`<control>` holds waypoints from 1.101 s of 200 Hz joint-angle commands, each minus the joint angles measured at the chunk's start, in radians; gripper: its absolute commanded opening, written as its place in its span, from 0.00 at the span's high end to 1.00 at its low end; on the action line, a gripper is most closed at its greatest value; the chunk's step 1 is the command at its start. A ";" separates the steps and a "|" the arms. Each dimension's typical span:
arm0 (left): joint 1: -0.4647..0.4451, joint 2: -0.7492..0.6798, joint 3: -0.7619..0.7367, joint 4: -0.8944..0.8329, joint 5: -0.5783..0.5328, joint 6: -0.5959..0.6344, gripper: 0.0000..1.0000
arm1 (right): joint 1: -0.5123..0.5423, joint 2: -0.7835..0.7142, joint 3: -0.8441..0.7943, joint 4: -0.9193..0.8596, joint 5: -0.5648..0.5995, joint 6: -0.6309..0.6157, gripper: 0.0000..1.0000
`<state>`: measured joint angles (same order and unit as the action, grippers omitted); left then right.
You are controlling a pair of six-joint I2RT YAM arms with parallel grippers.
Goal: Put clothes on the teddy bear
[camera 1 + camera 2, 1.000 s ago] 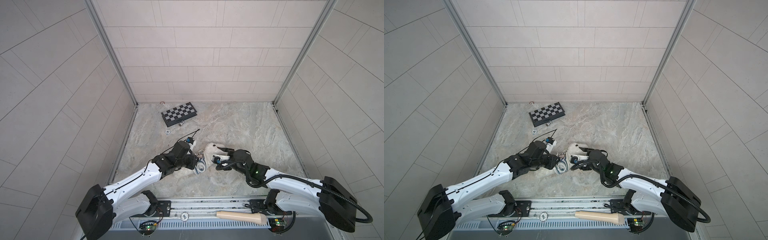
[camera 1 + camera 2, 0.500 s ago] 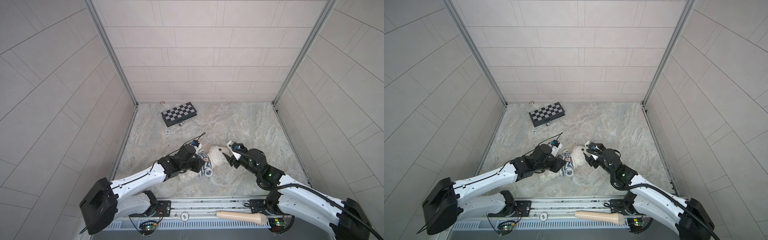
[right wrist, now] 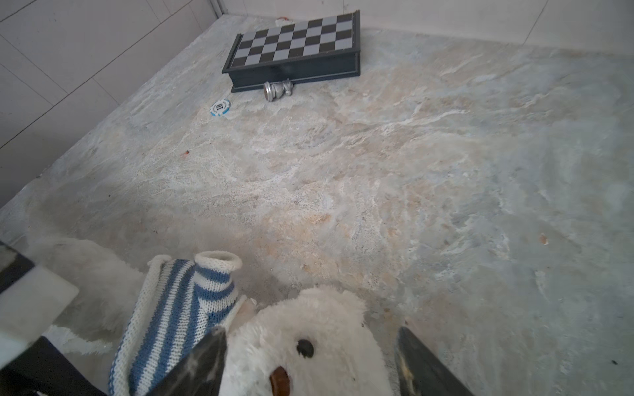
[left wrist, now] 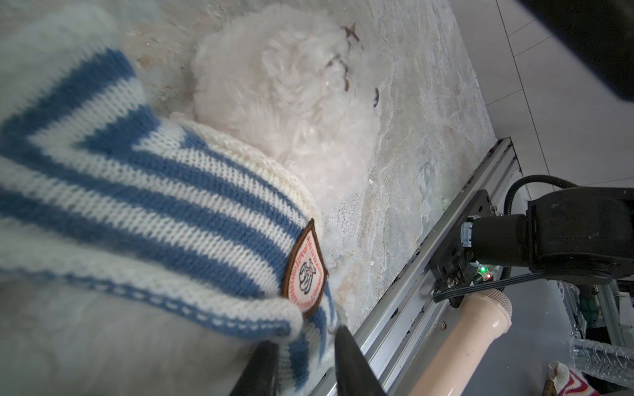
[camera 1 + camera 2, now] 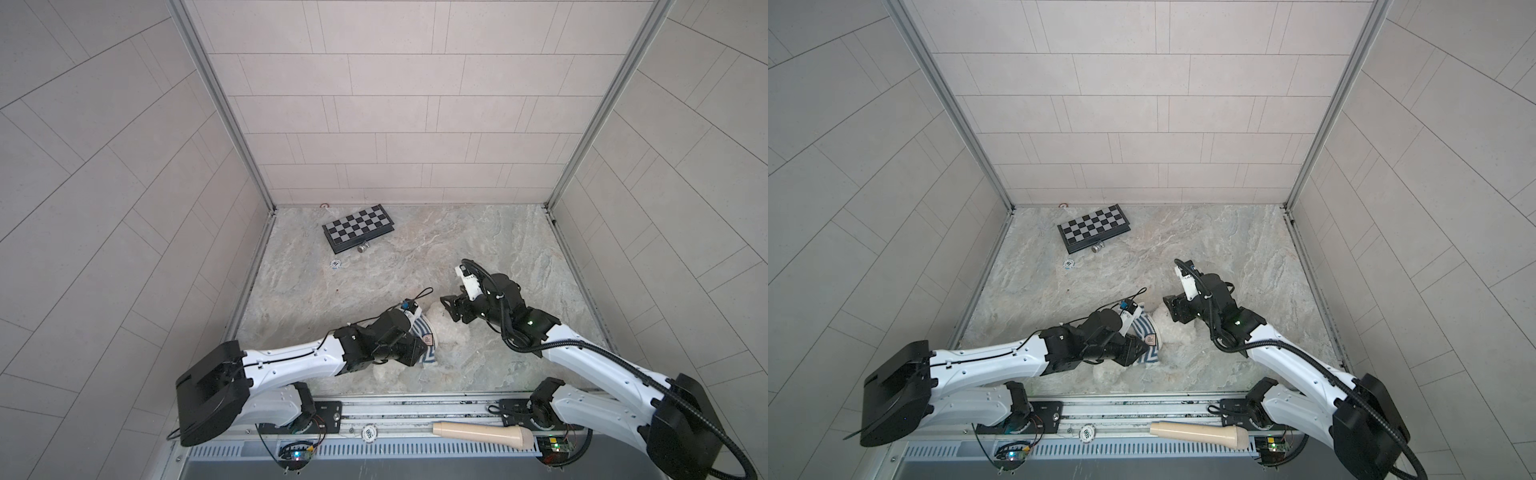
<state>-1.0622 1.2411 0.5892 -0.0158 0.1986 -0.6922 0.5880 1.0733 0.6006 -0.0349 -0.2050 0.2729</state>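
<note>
Moved since a second ago: my right gripper has come up off the teddy bear and backed off to the right with its jaws wider. My left gripper has pushed farther right, and the striped sweater, then a small bundle, now lies spread out.
Poker chip: flat on the table, farthest left, well apart from the work.
Chessboard: folded shut near the back wall; a silver chess piece lies on its side just beside the near edge.
Left gripper: clenched on an edge of the sweater. In the left wrist view I see the blue-and-white knit passing between the two dark fingers.
Striped sweater: bunched just ahead of my left gripper, its badge near the pinched edge. One sleeve stands up beside the bear's head in the right wrist view.
Teddy bear: lying on the table near the front rail, between my two grippers, head toward the right one. White fur shows right of the sweater and again under my left arm. I cannot tell how far the sweater is on.
Right gripper: released, holding nothing. Its fingers stand wide apart on either side of the bear's face, and I cannot tell whether they touch the fur.
Cream handle: lying along the rail, right of centre.
</note>
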 commanded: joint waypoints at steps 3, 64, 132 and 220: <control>-0.007 -0.013 -0.018 0.015 -0.029 -0.022 0.66 | -0.003 0.084 0.013 -0.028 -0.090 0.028 0.18; -0.007 -0.016 -0.027 -0.003 -0.033 -0.008 0.67 | -0.002 0.263 0.046 0.018 -0.194 0.022 0.09; -0.007 -0.061 -0.018 -0.018 -0.045 -0.009 0.65 | -0.002 0.249 0.039 -0.002 -0.179 -0.020 0.32; 0.127 -0.260 0.061 -0.237 -0.008 0.096 0.50 | -0.002 0.198 0.074 -0.012 -0.173 -0.190 0.45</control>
<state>-0.9928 1.0428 0.6147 -0.1562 0.1722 -0.6491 0.5823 1.2896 0.6373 -0.0273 -0.3782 0.1505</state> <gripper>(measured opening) 0.488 0.563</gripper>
